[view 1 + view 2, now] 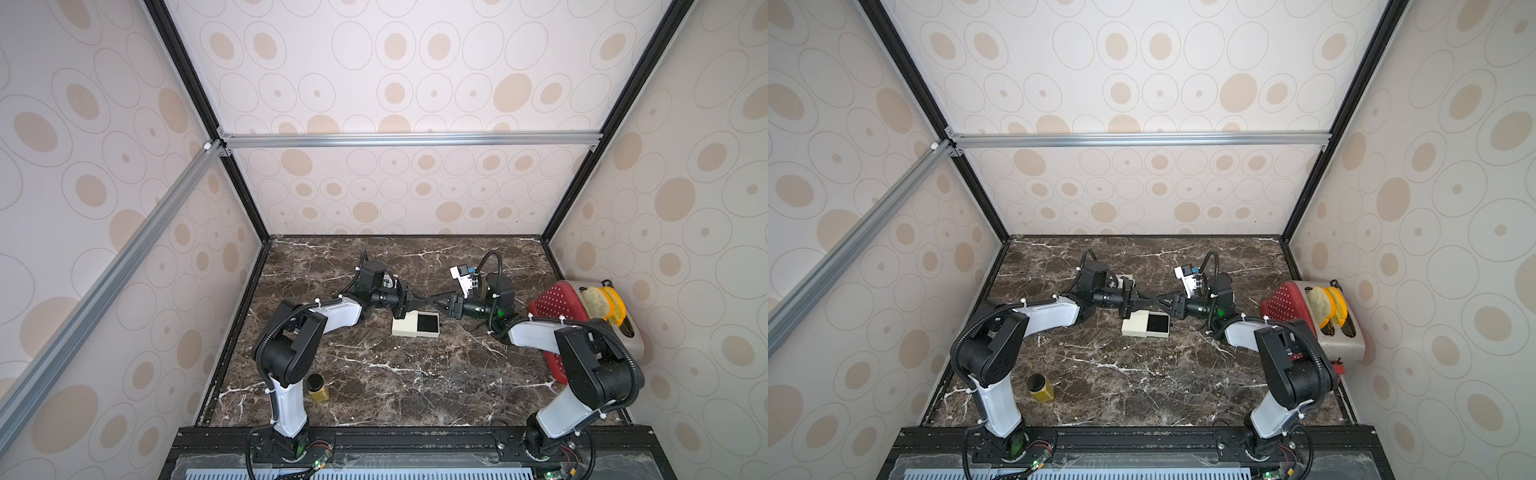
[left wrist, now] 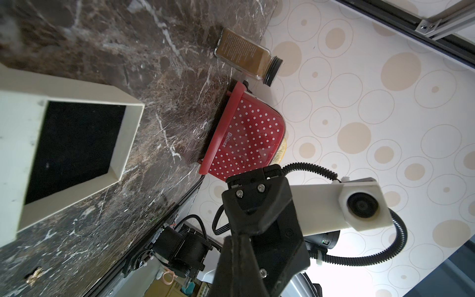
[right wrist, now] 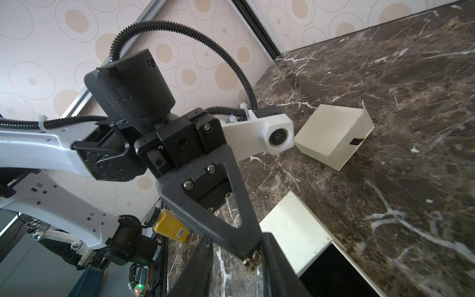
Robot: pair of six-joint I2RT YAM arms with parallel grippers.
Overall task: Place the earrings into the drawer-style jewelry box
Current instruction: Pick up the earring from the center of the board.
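There are two robot arms [image 1: 340, 316] [image 1: 536, 334], each with one wrist camera [image 2: 362, 205] [image 3: 277, 137], two cream boxes [image 1: 405, 326] [image 3: 331, 136], two small gold earrings [image 2: 33, 276] [image 3: 253, 259], two spice jars [image 1: 318, 387] [image 2: 244, 54], one red dotted basket [image 1: 552, 307] and one silver toaster [image 1: 633, 340].

Both arms reach inward, tips meeting: left pincer [image 1: 425, 300] clamped, right pincer [image 1: 434, 300] parted.
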